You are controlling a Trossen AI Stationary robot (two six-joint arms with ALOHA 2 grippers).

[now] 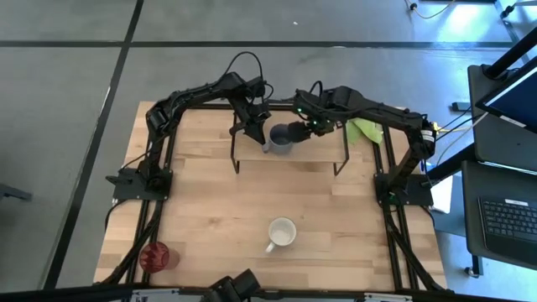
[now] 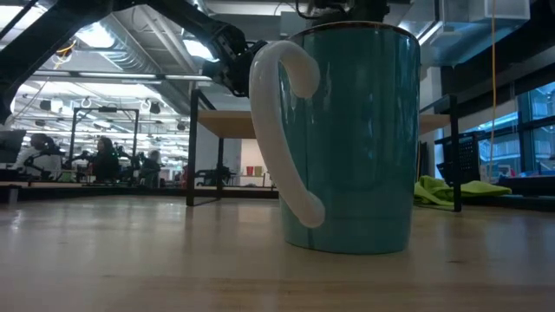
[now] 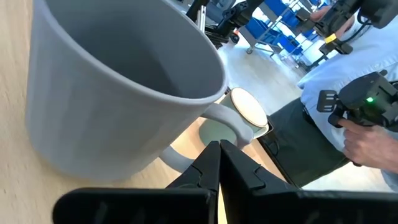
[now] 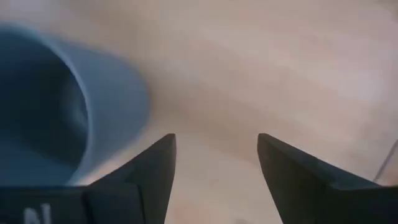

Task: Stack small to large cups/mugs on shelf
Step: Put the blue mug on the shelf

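My tabletop was a big board of light wood with a black frame. The shelf stood at the far side of it, a low light-wood board on thin dark legs.

The red tumbler stood at the near left corner of the tabletop, well apart from everything else. It was see-through red.

The teal mug stood upright near the middle of the near side, with its curved handle pointing to the near left. It was open at the top.

The dark grey mug was the small one. It stood on the shelf, near the middle, and had a round open mouth and a handle.

My left tool was clenched tight, just beside the grey mug's handle, holding nothing. My right tool was released, with its fingers wide apart over the shelf, just beside the grey mug on its other side.

A green cloth lay past the right end of the shelf.
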